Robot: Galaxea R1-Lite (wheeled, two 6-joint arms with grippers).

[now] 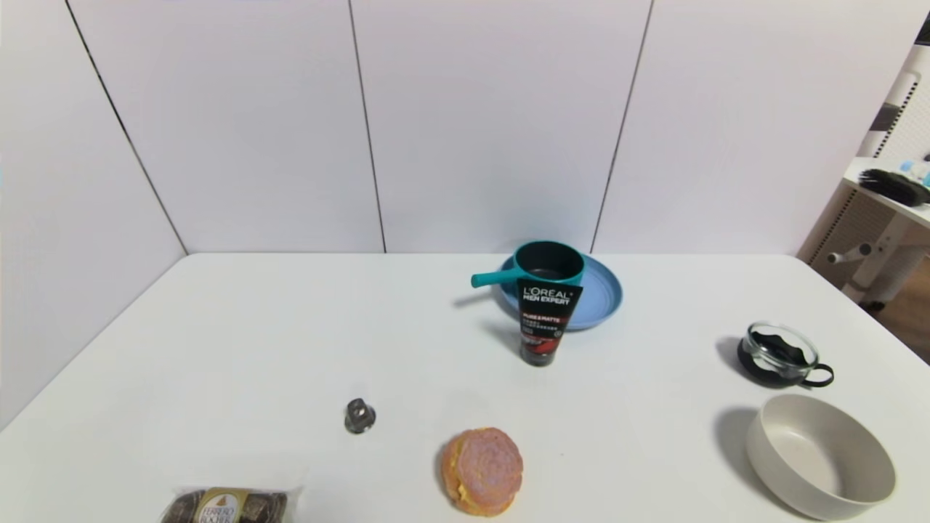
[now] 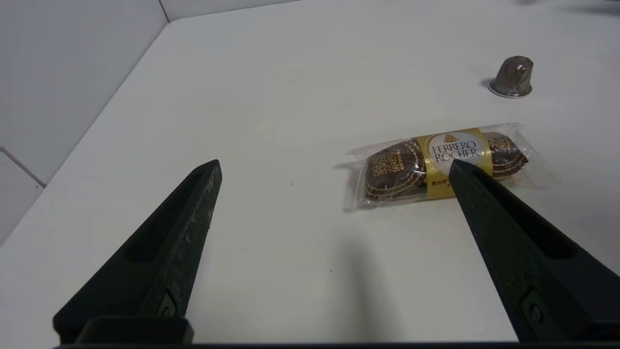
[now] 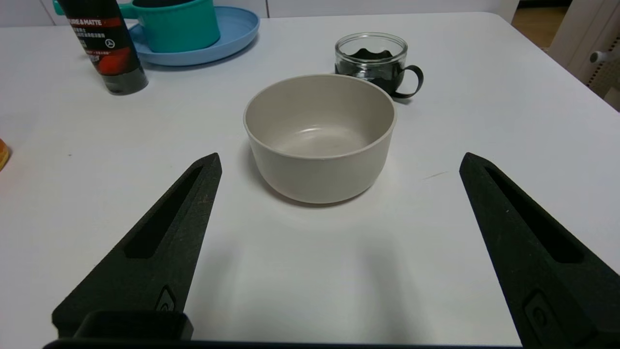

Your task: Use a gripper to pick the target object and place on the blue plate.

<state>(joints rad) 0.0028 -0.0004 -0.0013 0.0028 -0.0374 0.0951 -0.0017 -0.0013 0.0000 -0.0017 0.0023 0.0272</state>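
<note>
White table [image 1: 290,349], panelled wall behind, teal saucepan [image 1: 550,263] on blue plate [image 1: 604,294], both end effectors [image 2: 335,167] [image 3: 341,157] spread apart

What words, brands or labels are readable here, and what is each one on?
"L'ORÉAL MEN EXPERT", "PURE & MATTE": black tube
Smaller print on the tube: too small to read.
"FERRERO ROCHER": chocolate pack
Small print under that name: too blurred to read.
</note>
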